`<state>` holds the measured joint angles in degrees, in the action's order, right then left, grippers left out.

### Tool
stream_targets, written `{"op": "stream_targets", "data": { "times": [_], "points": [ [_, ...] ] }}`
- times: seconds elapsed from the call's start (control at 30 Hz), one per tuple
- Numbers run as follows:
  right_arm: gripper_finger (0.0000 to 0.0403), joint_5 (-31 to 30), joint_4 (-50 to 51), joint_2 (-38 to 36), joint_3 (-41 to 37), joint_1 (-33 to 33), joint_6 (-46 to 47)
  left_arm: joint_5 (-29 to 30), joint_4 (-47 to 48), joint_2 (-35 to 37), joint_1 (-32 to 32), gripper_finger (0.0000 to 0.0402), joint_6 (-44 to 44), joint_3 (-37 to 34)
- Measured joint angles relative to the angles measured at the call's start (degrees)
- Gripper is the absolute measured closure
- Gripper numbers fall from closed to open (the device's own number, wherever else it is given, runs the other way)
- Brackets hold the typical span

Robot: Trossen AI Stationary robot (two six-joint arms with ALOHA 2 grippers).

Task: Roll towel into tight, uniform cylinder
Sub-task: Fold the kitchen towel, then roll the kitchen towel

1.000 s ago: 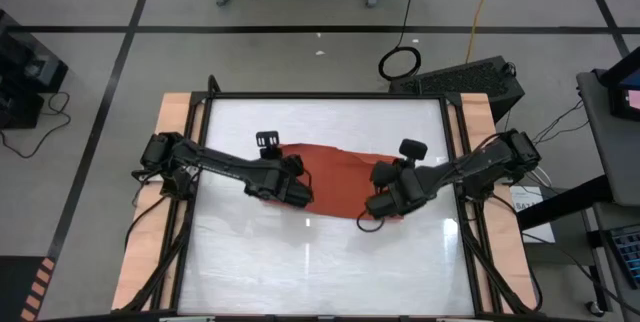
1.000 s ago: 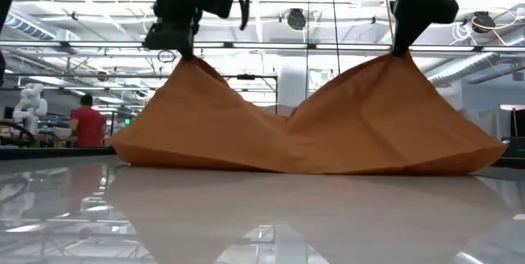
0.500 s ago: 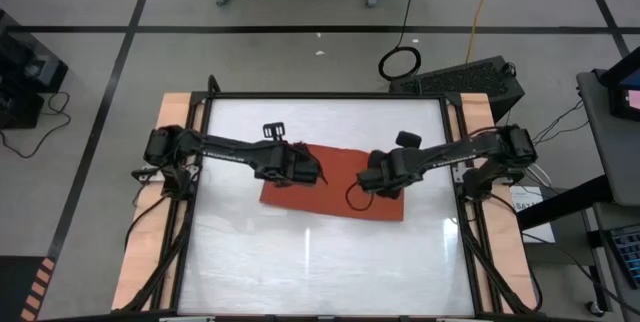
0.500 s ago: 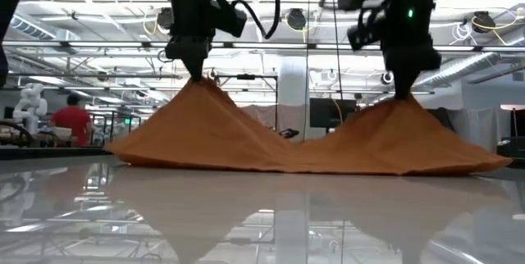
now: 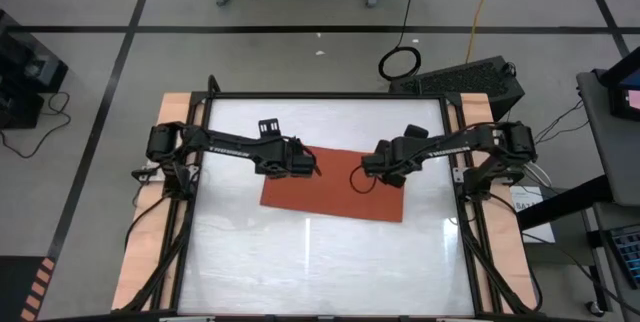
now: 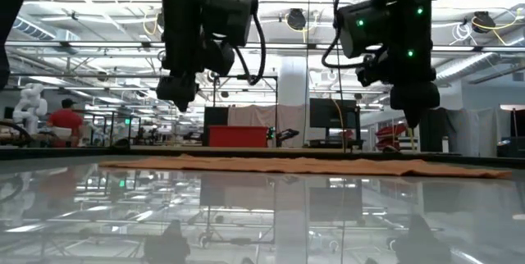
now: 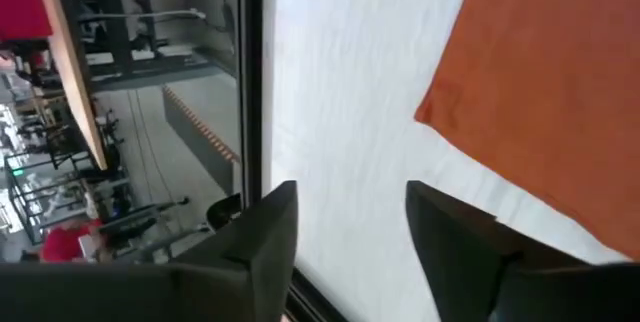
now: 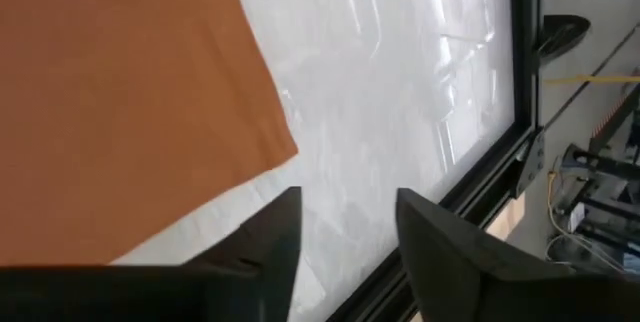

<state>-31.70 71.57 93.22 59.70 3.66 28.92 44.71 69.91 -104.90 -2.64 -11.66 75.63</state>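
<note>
Rust-orange towel [image 5: 333, 184] lies flat mid-table [image 5: 320, 262], left gripper [image 5: 313, 166] and right gripper [image 5: 372, 169] both spread apart and holding nothing, hovering just above its far corners, not touching it.

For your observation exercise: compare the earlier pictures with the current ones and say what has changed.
Both tools let go of the towel, which dropped flat on the table. The left tool and right tool now hang open above its far corners. The towel remains unrolled.
</note>
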Motion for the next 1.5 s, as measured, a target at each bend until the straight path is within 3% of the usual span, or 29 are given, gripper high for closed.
{"op": "stream_targets", "data": {
  "times": [0.13,0.27,0.53,0.8,1.2,1.5],
  "points": [
    [0.0215,0.63,-1.41,-2.4,0.01,-0.4,-0.02,-1.67,-1.14,0.02,0.58,0.0189,0.14,0.67],
    [0.0212,4.09,-5.71,-5.4,-0.07,-2.36,-1.96,-11.27,-4.89,0.04,2.87,0.0188,2.43,0.71],
    [0.0224,17.18,-26.4,-10.44,-9.12,-5.92,-6.89,-24.23,-20.37,0.04,11.45,0.0188,4.59,-0.96],
    [0.0241,19.71,-37.18,-10.55,-18.58,-6.03,-5.38,-22.0,-27.12,0.04,14.45,0.0188,4.56,-3.74],
    [0.0243,20.14,-39.76,-10.57,-20.94,-6.03,-3.95,-21.78,-27.34,0.04,13.53,0.0188,3.03,-7.32],
    [0.0243,21.62,-40.13,-10.57,-21.24,-6.62,-2.57,-37.37,-19.47,0.04,15.71,0.0187,3.77,-7.38]
  ]
}}
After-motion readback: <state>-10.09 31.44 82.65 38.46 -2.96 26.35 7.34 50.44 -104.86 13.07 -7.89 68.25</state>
